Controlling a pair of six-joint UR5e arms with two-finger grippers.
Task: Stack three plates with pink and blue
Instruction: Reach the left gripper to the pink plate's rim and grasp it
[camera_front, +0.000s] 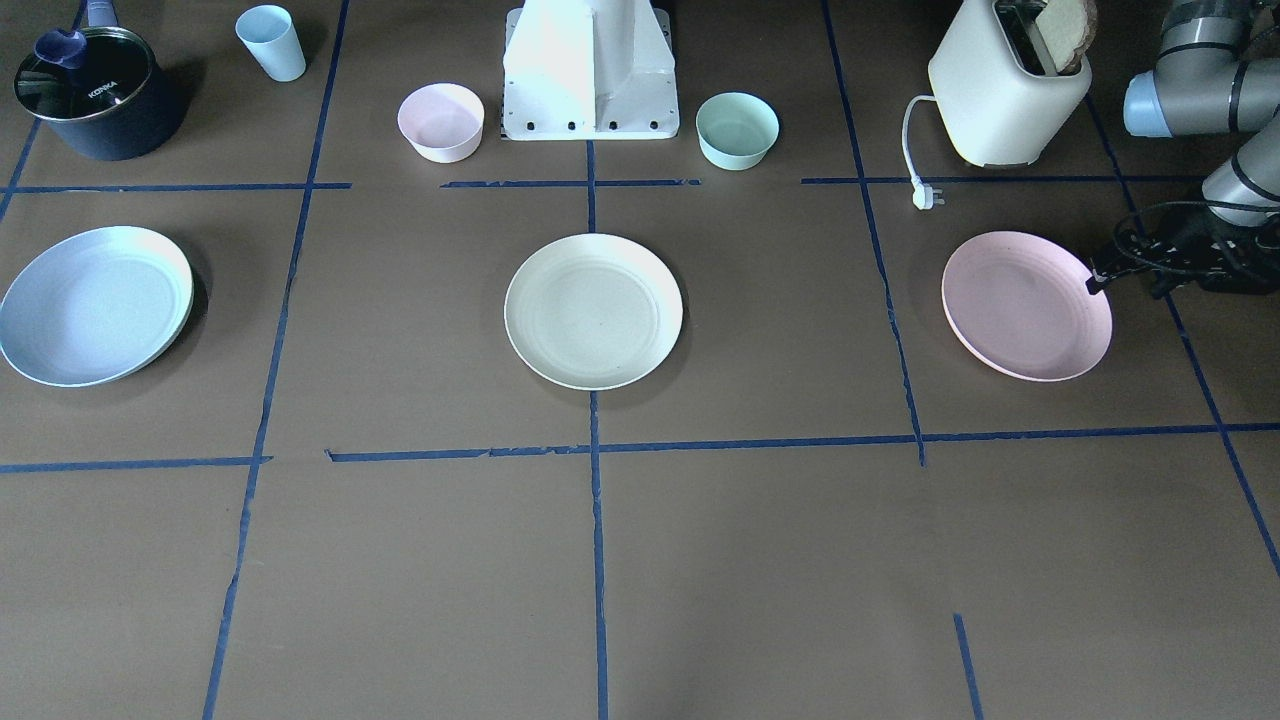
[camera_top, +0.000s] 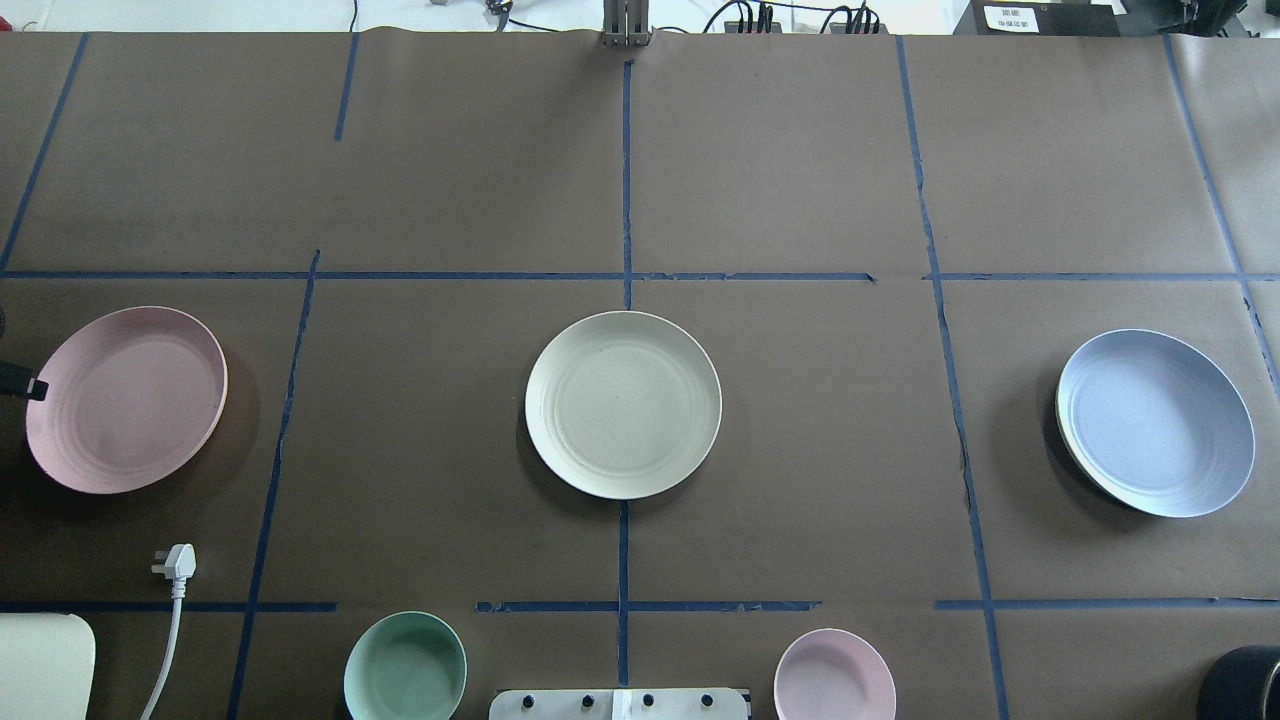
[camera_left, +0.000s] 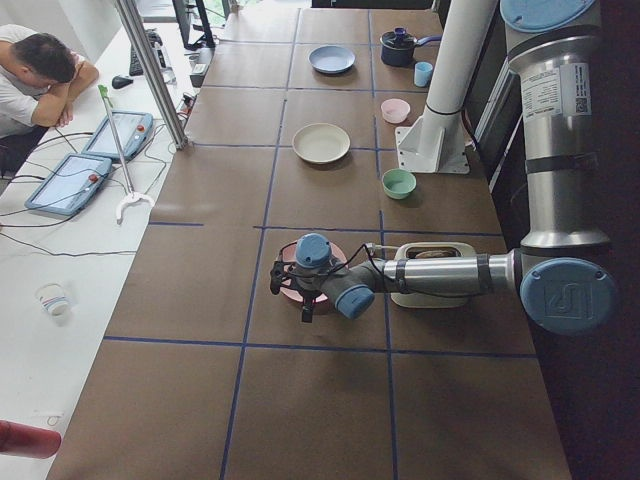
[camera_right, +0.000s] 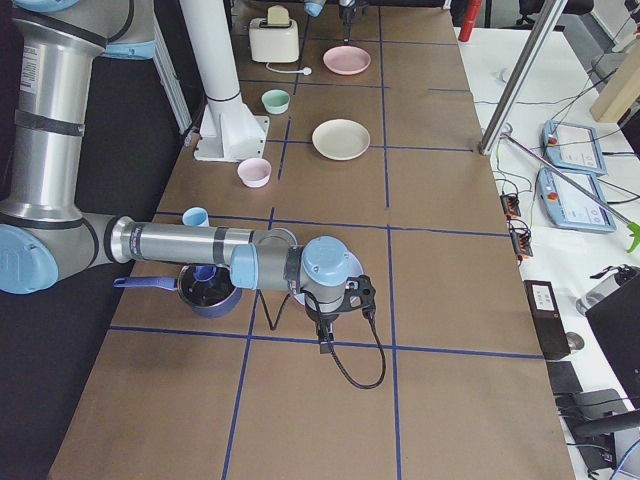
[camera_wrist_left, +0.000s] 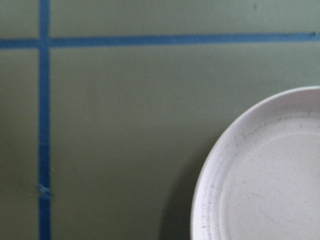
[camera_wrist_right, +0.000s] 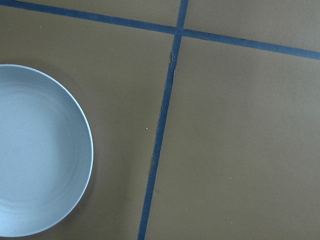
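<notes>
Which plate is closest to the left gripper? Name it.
The pale pink plate: the left gripper hangs at its rim; the cream plate and light blue plate lie far off.

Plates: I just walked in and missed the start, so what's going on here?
Nothing is stacked yet. The pink plate, cream plate and blue plate lie apart in a row. The left claw sits at the pink plate's outer rim; it is open, not gripping. The right arm hangs beside the blue plate.
</notes>
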